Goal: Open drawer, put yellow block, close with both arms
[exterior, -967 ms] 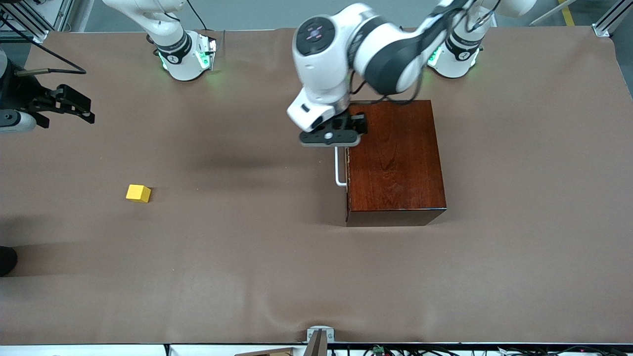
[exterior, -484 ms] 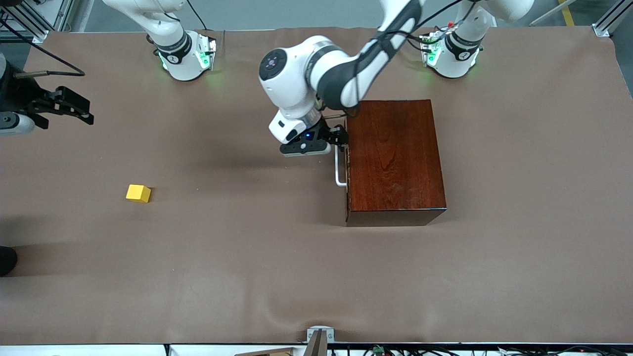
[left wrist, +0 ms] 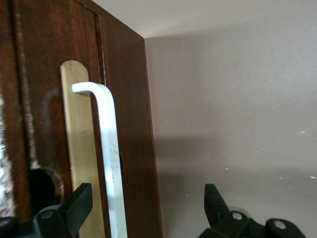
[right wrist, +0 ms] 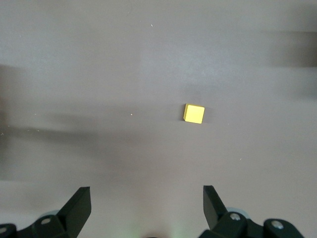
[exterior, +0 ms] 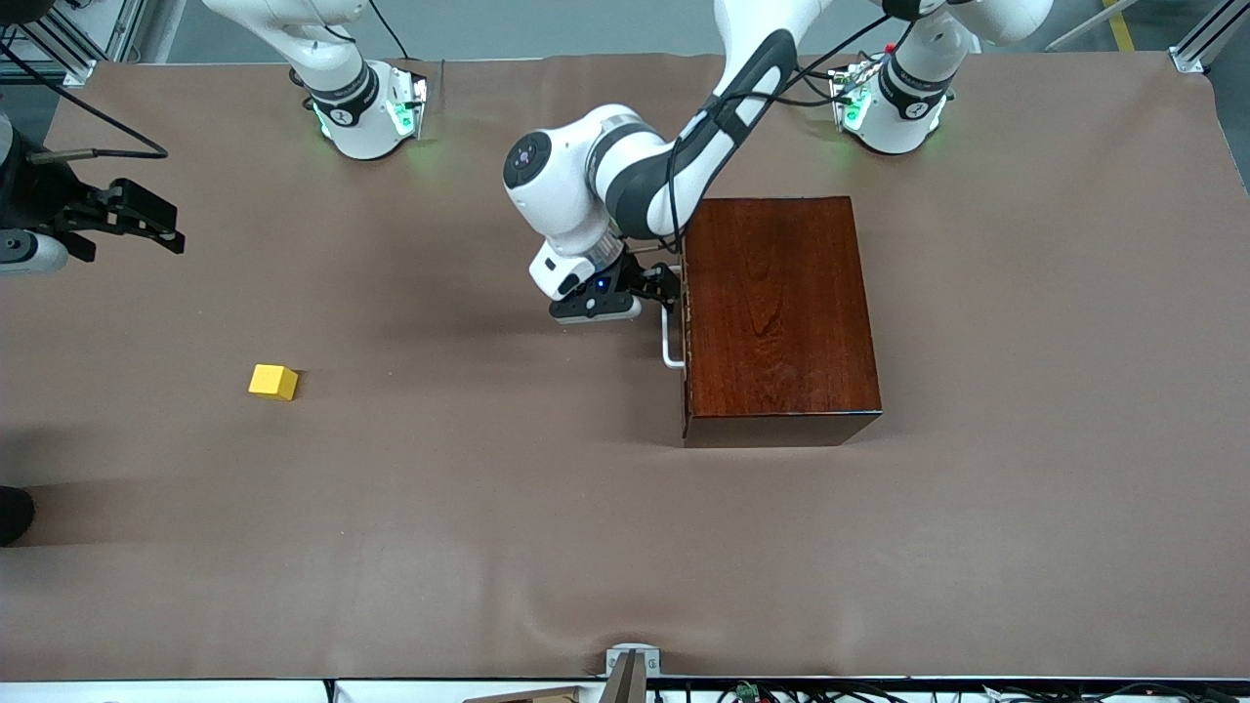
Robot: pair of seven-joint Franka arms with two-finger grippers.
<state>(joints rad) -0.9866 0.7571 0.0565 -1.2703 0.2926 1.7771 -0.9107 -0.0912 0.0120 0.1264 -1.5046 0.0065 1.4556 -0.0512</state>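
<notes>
Left gripper (exterior: 652, 293) has dropped, open, around the drawer's handle (exterior: 668, 337).

A high front camera looks down over the whole table (exterior: 488, 547). The left wrist camera sits close against the drawer (left wrist: 79, 148) handle (left wrist: 110, 163); the right wrist camera, seemingly higher, looks down on the block (right wrist: 194, 113), shared with the front view.
</notes>
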